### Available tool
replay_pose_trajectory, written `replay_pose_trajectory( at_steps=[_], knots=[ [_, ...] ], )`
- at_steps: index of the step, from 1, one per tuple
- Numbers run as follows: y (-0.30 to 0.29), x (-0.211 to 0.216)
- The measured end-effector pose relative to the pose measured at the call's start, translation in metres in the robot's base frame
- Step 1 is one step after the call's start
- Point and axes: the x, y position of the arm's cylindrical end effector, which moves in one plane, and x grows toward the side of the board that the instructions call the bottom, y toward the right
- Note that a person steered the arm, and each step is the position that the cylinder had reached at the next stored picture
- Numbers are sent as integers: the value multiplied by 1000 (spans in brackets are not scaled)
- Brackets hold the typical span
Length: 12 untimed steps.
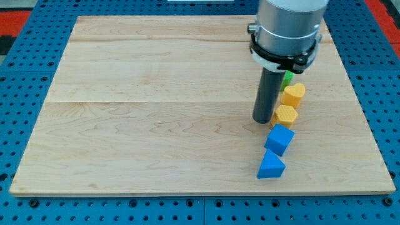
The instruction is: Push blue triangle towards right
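The blue triangle (270,166) lies near the board's bottom edge, right of centre. A blue cube-like block (279,139) sits just above it, touching or nearly so. My tip (261,120) stands on the board above and slightly left of the blue cube, next to the left side of a yellow hexagonal block (285,115). The tip is well above the blue triangle and apart from it. A second yellow block (293,94) lies higher up. A green block (287,78) is mostly hidden behind the rod.
The wooden board (156,112) lies on a blue perforated table (25,206). The blocks form a rough column on the board's right side. The arm's grey body (287,28) covers the board's top right part.
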Motion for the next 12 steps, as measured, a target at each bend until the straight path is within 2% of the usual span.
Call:
replay_pose_trajectory(
  at_steps=[3, 4, 5, 6, 7, 8, 9, 11, 12],
  knots=[
    [33, 1],
    [2, 4],
    [-24, 14],
    [-20, 62],
    [-17, 80],
    [-19, 80],
    [-52, 80],
    [-47, 108],
    [-36, 105]
  ],
)
